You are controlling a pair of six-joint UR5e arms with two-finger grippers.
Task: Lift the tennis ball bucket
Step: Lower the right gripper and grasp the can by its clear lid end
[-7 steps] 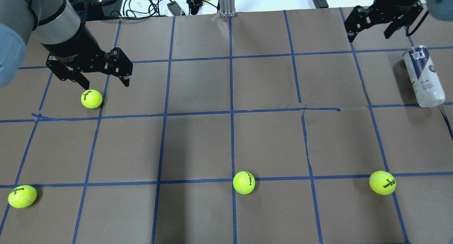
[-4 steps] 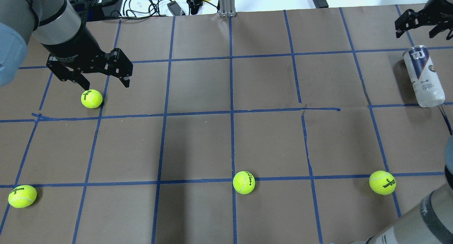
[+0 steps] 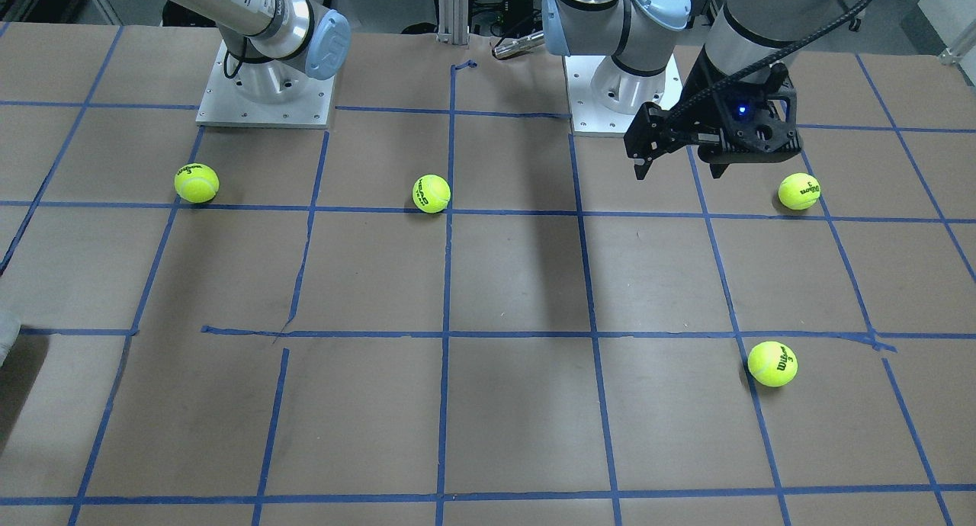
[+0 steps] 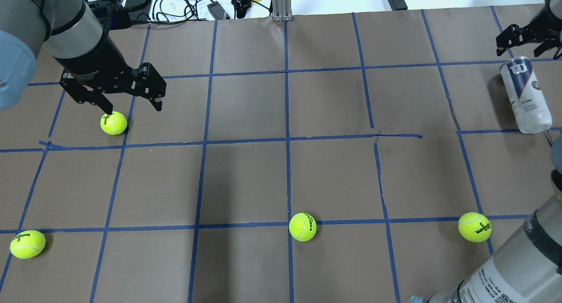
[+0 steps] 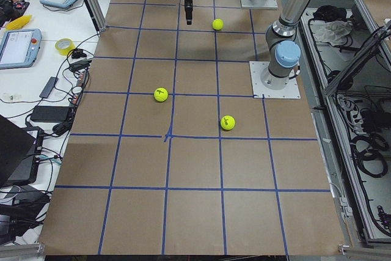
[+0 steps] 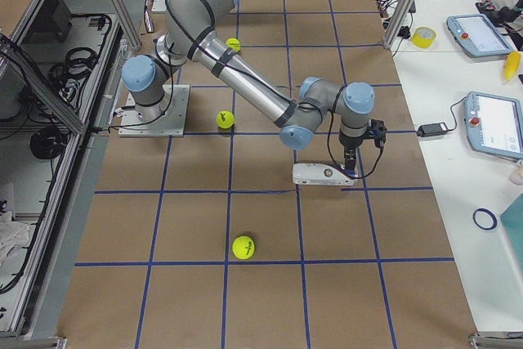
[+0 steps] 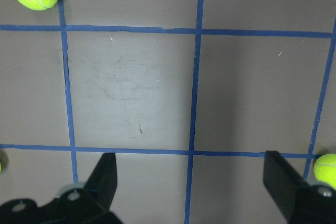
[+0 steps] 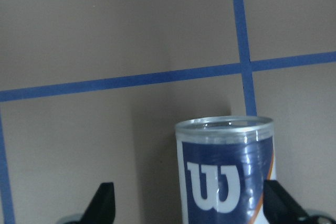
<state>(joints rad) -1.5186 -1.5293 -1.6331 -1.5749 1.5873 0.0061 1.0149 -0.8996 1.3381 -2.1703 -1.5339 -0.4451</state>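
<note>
Silver-grey arms with pale blue joint caps, black jaws and white square base plates

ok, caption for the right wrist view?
Right gripper, fingers open, poised at the rim of a clear plastic cylindrical can, navy W label, on the brown taped table.

Robotics lab: taped-grid table, teach pendants, cables.

The tennis ball can lies on its side at three o'clock, with the spread-fingered right gripper at two.
</note>
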